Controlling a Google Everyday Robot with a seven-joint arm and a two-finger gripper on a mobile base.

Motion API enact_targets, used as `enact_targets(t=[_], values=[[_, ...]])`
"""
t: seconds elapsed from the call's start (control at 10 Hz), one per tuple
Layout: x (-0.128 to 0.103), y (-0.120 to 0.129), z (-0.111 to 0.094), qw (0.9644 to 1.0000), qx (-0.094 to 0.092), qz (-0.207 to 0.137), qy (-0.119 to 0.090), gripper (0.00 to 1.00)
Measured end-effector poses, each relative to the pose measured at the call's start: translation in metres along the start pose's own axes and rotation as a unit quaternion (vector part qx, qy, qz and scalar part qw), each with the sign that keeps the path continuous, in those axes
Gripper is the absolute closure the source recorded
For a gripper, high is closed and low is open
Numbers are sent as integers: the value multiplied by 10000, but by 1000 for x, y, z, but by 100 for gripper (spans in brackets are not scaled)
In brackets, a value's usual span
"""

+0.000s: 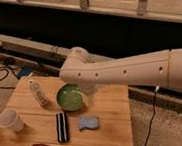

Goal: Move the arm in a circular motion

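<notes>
I see the arm point(130, 72) stretched horizontally over the wooden table point(111, 120), elbow above the green bowl point(70, 98). Gripper point(88, 91) hangs at the bowl's right rim; grip state unreadable.

The arm point(129, 71) reaches left over the wooden table point(112, 130), gripper point(88, 93) beside the green bowl point(69, 97).

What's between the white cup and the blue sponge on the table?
In the camera view, a black rectangular object lies between white cup and blue sponge. The gripper hangs over the green bowl.
</notes>
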State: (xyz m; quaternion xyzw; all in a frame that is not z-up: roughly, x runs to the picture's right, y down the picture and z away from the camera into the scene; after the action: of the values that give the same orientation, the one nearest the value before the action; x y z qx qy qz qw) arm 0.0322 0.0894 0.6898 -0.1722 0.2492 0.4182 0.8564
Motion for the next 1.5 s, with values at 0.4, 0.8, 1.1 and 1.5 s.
enact_targets(t=[0.4, 0.8, 1.1, 1.5], values=[[-20, -66, 17, 9986, 309, 357, 242, 20], [-80, -136, 18, 9984, 396, 404, 65, 20], [-118, -146, 1, 9985, 428, 161, -309, 20], [-135, -113, -19, 9958, 414, -290, -758, 20]])
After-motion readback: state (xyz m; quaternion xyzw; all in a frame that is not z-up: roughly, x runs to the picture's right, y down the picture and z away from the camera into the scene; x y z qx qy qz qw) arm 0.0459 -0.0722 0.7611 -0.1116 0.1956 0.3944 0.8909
